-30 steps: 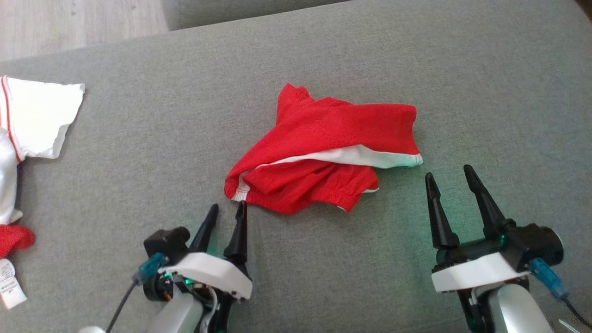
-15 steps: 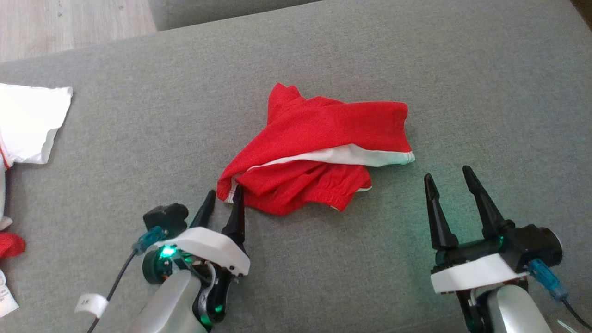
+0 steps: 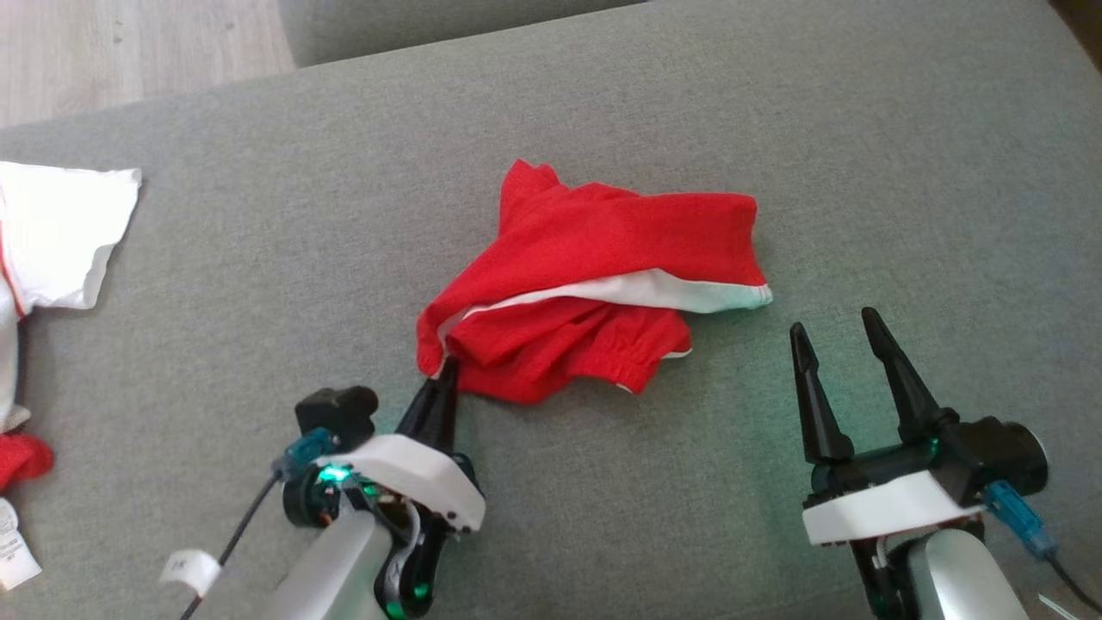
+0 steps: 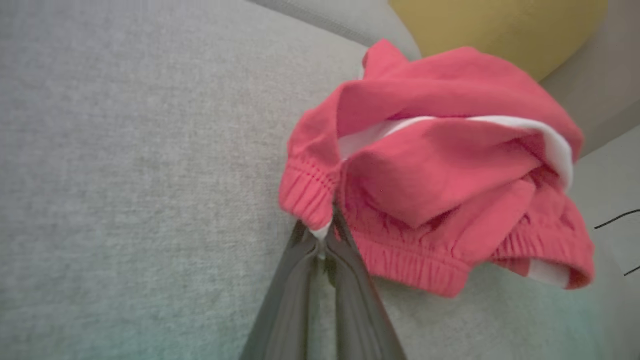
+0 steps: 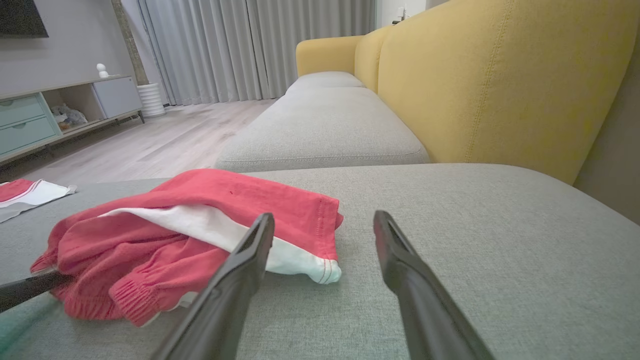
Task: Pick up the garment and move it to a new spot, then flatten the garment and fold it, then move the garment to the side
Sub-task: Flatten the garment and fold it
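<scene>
A crumpled red garment (image 3: 594,284) with a white band lies on the grey sofa cushion (image 3: 603,112). My left gripper (image 3: 445,372) is shut on the garment's near-left elastic hem, which bunches up at the fingertips. In the left wrist view the garment (image 4: 440,180) sits right of the closed gripper (image 4: 322,240), which pinches a bit of white edge. My right gripper (image 3: 833,329) stands open to the right of the garment, touching nothing. The right wrist view has the garment (image 5: 200,225) left of the open gripper (image 5: 322,220).
White and red clothes (image 3: 52,232) lie at the cushion's left edge. A wooden floor (image 3: 129,43) shows beyond the far-left corner. The yellow sofa back (image 5: 500,85) rises behind the cushion, and another grey seat (image 5: 325,125) extends beyond it.
My left gripper moved forward to the garment's near-left hem and shut on it; the hem now bunches at the tips. The right gripper has stayed open and still.
</scene>
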### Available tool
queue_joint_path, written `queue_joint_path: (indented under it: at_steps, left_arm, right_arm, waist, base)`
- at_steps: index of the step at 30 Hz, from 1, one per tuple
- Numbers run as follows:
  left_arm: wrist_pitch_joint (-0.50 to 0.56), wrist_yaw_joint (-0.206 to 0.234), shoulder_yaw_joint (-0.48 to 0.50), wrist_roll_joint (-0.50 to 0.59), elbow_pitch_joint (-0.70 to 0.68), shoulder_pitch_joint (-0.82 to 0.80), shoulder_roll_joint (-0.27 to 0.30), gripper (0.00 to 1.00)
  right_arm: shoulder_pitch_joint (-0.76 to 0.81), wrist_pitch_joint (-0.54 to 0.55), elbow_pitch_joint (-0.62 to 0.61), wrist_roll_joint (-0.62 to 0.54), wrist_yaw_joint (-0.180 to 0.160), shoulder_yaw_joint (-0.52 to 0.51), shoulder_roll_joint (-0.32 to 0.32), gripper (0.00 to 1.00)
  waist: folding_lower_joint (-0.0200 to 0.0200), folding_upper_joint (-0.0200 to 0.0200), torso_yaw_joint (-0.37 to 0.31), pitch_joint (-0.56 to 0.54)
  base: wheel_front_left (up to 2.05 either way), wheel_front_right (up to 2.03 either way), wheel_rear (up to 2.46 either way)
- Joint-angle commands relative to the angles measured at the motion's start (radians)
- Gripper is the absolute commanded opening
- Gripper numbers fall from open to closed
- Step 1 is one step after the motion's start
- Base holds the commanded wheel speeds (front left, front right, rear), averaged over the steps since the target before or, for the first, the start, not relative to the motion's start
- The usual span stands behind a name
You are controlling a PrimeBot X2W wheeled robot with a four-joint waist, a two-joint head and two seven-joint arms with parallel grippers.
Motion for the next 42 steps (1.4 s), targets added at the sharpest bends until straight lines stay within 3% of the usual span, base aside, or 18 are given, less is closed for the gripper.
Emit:
queue_joint_path:
  at_steps: [1, 4, 6, 13, 17, 27, 28, 29, 30, 31, 36, 42]
  left_arm:
    - [-0.020, -0.004, 0.017, 0.022, -0.051, 0.004, 0.020, 0.00]
    - [-0.025, 0.010, 0.015, 0.049, -0.121, 0.009, 0.062, 0.00]
    - [-0.008, 0.030, 0.016, 0.081, -0.207, 0.014, 0.125, 0.00]
    - [0.062, 0.081, 0.036, 0.134, -0.372, 0.008, 0.254, 0.00]
    - [0.095, 0.102, 0.042, 0.140, -0.440, 0.001, 0.281, 0.00]
    - [0.115, 0.112, 0.032, 0.149, -0.478, -0.014, 0.289, 0.00]
    - [0.115, 0.112, 0.032, 0.149, -0.479, -0.015, 0.290, 0.00]
    - [0.115, 0.112, 0.032, 0.149, -0.480, -0.017, 0.292, 0.00]
    - [0.116, 0.113, 0.032, 0.150, -0.480, -0.018, 0.293, 0.00]
    - [0.116, 0.114, 0.033, 0.150, -0.481, -0.018, 0.295, 0.00]
    - [0.107, 0.117, 0.033, 0.161, -0.482, -0.019, 0.307, 0.00]
    - [0.078, 0.105, 0.043, 0.183, -0.511, -0.027, 0.349, 0.00]
  right_arm:
    - [-0.012, -0.002, -0.027, -0.005, -0.001, 0.025, -0.005, 1.00]
    - [-0.019, -0.002, -0.013, -0.005, -0.001, 0.024, -0.005, 1.00]
    - [-0.030, -0.002, 0.010, -0.016, -0.001, 0.021, -0.005, 1.00]
    - [-0.084, -0.002, 0.171, -0.100, -0.001, 0.066, -0.025, 1.00]
    - [-0.150, -0.002, 0.290, -0.148, -0.001, 0.117, -0.049, 1.00]
    - [-0.220, -0.002, 0.446, -0.091, -0.001, 0.165, -0.036, 1.00]
    - [-0.225, -0.002, 0.452, -0.086, -0.001, 0.170, -0.036, 0.96]
    - [-0.229, -0.002, 0.456, -0.082, -0.001, 0.174, -0.036, 0.77]
    - [-0.232, -0.002, 0.462, -0.077, -0.001, 0.181, -0.037, 0.44]
    - [-0.235, -0.002, 0.468, -0.072, -0.001, 0.187, -0.037, 0.03]
    - [-0.237, -0.002, 0.439, -0.059, -0.001, 0.178, -0.042, 0.00]
    - [-0.207, -0.002, 0.251, -0.063, -0.001, 0.101, -0.040, 0.00]
  waist:
    - [-0.0001, -0.0001, 0.007, -0.006]
    - [-0.0001, -0.0001, 0.023, -0.014]
    - [-0.0001, -0.0001, 0.044, -0.018]
    - [-0.0001, -0.0001, 0.075, -0.015]
    - [-0.0001, -0.0001, 0.080, 0.004]
    - [-0.0001, -0.0001, 0.092, 0.025]
    - [-0.0001, -0.0001, 0.093, 0.026]
    - [-0.0001, -0.0001, 0.094, 0.027]
    - [-0.0001, -0.0001, 0.095, 0.028]
    - [-0.0001, -0.0001, 0.096, 0.029]
    - [-0.0001, -0.0001, 0.093, 0.024]
    - [-0.0001, -0.0001, 0.060, -0.001]
  base:
    - [0.00, 0.00, 0.00]
    - [0.00, 0.00, 0.00]
    - [0.00, 0.00, 0.00]
    - [0.00, 0.00, 0.00]
    - [0.00, 0.00, 0.00]
    - [0.00, 0.00, 0.00]
    - [0.00, 0.00, 0.00]
    - [0.00, 0.00, 0.00]
    - [0.00, 0.00, 0.00]
    - [0.00, 0.00, 0.00]
    - [0.00, 0.00, 0.00]
    - [0.00, 0.00, 0.00]
